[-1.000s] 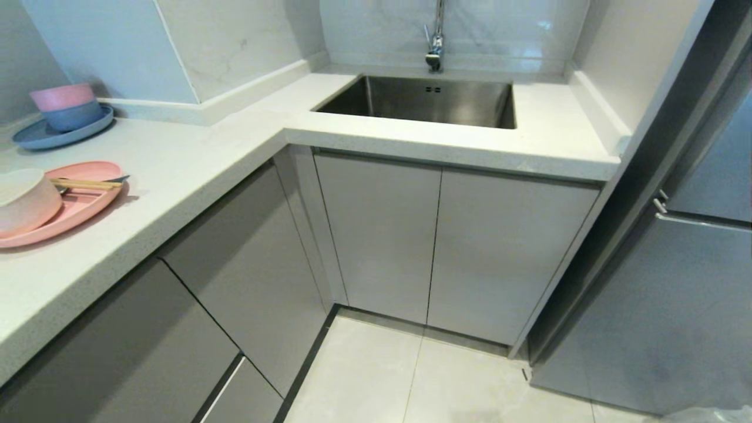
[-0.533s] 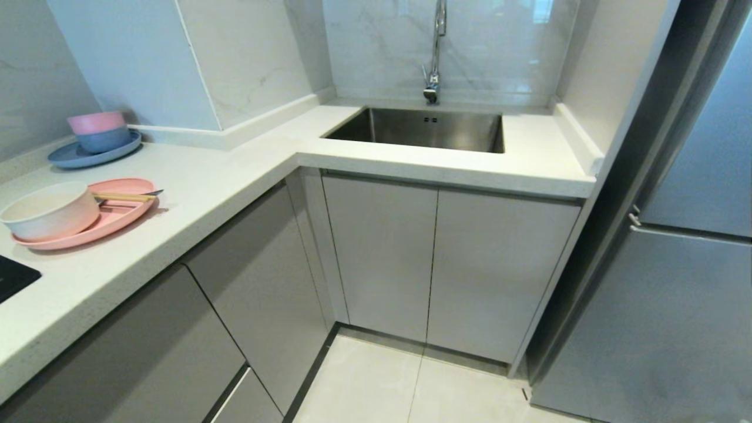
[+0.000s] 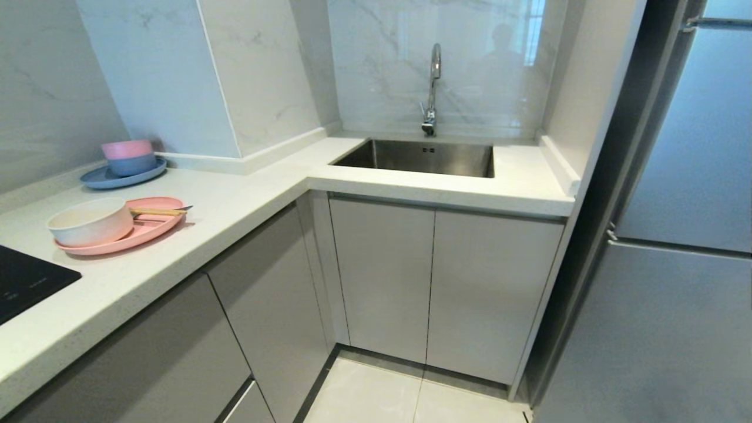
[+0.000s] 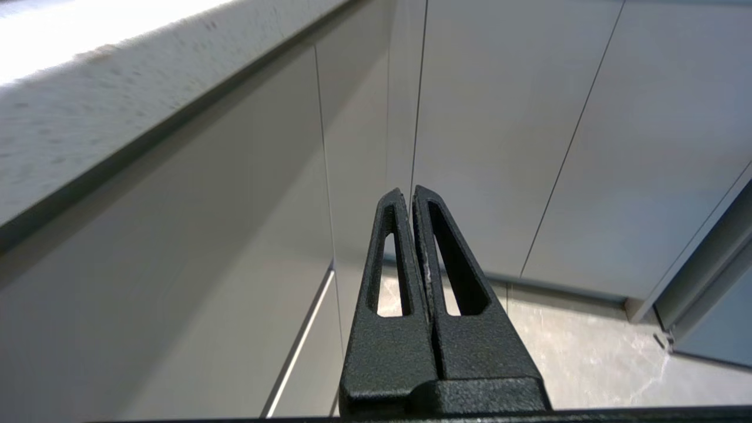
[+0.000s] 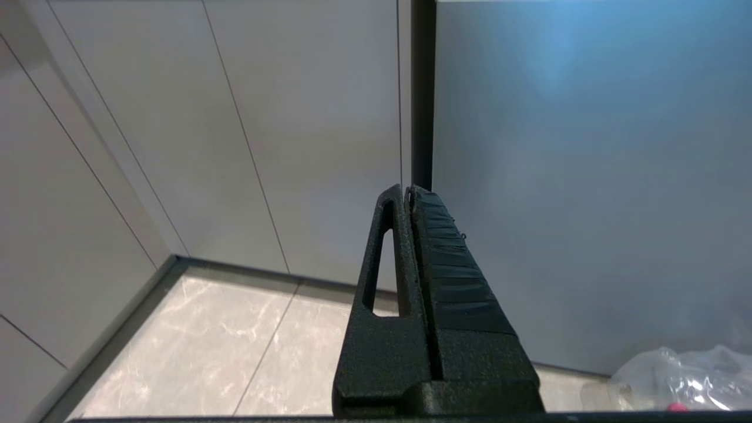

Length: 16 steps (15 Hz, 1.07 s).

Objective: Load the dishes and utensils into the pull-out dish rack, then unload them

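Note:
On the left counter lies a pink plate [image 3: 154, 228] with a cream-white bowl [image 3: 89, 221] standing on it. A pair of wooden chopsticks [image 3: 154, 211] rests across the plate behind the bowl, and a dark tip, probably the spoon [image 3: 185, 207], pokes out beside them. The pull-out dish rack is out of view; all cabinet fronts are closed. Neither arm shows in the head view. My left gripper [image 4: 408, 191] is shut and empty, low beside the grey cabinet fronts. My right gripper [image 5: 407, 189] is shut and empty, facing the cabinet doors and the fridge.
A blue plate [image 3: 122, 176] with stacked blue and pink bowls [image 3: 129, 157] sits at the back left. A black hob [image 3: 26, 282] is at the left edge. The sink [image 3: 418, 157] with its tap [image 3: 432, 88] is ahead; a grey fridge [image 3: 675, 235] stands right. A plastic bag [image 5: 687, 376] lies on the floor.
The whole head view has tilted upward: counter, sink and dishes sit lower and nearer the middle, more wall and tap show, and the hob has come into view. Nothing on the counter has moved.

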Available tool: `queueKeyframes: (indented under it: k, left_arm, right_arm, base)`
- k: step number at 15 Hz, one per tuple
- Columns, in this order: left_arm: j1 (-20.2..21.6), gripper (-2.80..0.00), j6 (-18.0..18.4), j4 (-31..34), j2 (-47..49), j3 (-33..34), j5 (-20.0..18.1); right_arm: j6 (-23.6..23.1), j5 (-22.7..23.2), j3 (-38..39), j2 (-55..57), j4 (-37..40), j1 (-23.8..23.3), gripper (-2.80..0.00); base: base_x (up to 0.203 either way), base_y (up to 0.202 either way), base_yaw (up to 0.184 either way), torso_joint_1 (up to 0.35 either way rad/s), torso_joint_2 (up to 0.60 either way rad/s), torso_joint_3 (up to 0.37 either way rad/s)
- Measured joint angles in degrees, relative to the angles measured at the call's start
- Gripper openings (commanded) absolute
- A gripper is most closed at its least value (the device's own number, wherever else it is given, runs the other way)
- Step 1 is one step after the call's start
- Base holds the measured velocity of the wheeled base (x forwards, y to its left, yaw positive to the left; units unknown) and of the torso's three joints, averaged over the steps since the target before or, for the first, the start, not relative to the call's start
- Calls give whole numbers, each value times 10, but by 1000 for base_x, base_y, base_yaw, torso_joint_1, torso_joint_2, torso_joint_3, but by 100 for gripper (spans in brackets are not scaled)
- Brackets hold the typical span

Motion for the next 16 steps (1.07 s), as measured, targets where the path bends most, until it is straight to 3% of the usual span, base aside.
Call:
queueKeyframes:
  k: [6,16]
  left_arm:
    - [0,-280,0,0,0,0,0]
    - [0,-280,0,0,0,0,0]
  right_arm:
    - [0,0,0,0,0,0,-280]
    - [0,0,0,0,0,0,-280]
  base:
    - [0,0,0,2,4,187]
    - [0,0,0,1,0,10]
